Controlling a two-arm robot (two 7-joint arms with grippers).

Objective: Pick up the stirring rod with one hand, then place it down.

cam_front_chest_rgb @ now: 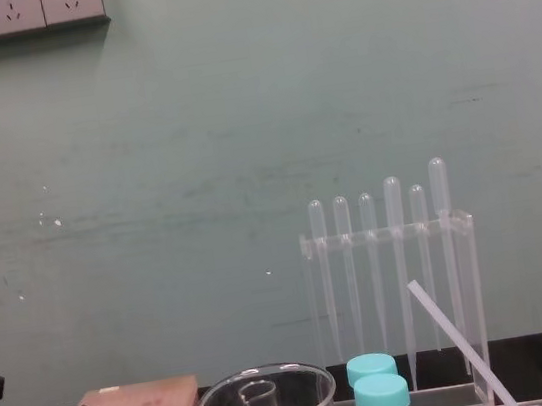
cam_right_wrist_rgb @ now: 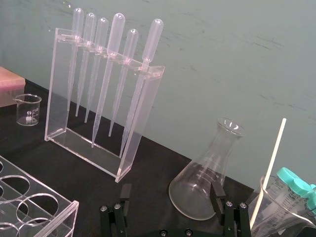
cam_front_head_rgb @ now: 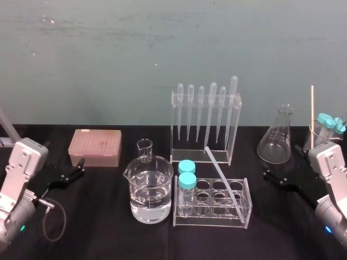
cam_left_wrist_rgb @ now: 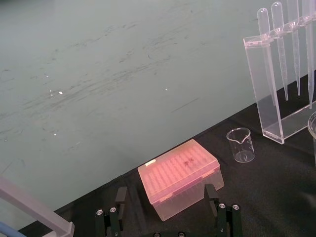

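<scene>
rod (cam_front_head_rgb: pixel 223 174): leans slanted in the rack (cam_front_head_rgb: pixel 212 222), its low end down toward the rack's right end and its high end up over the rack's back edge; no gripper touches it.
left gripper (cam_left_wrist_rgb: pixel 166 191): well left of the rack, low over the black table (cam_front_head_rgb: pixel 97 227); jaws spread wide, holding nothing.
right gripper (cam_right_wrist_rgb: pixel 171 188): well right of the rack, also low; jaws spread wide and empty.
capped tubes (cam_front_head_rgb: pixel 187 173): two, with teal caps, upright in the rack's left end.
beaker (cam_front_head_rgb: pixel 150 195): just left of the rack, part full of clear liquid.
pipette stand (cam_front_head_rgb: pixel 206 122): just behind the rack, with six pipettes hanging in it.
flask (cam_front_head_rgb: pixel 276 141): behind and to the right of the rack, ahead of the right gripper.
pink box (cam_front_head_rgb: pixel 95 147): behind and well left of the rack, ahead of the left gripper.
</scene>
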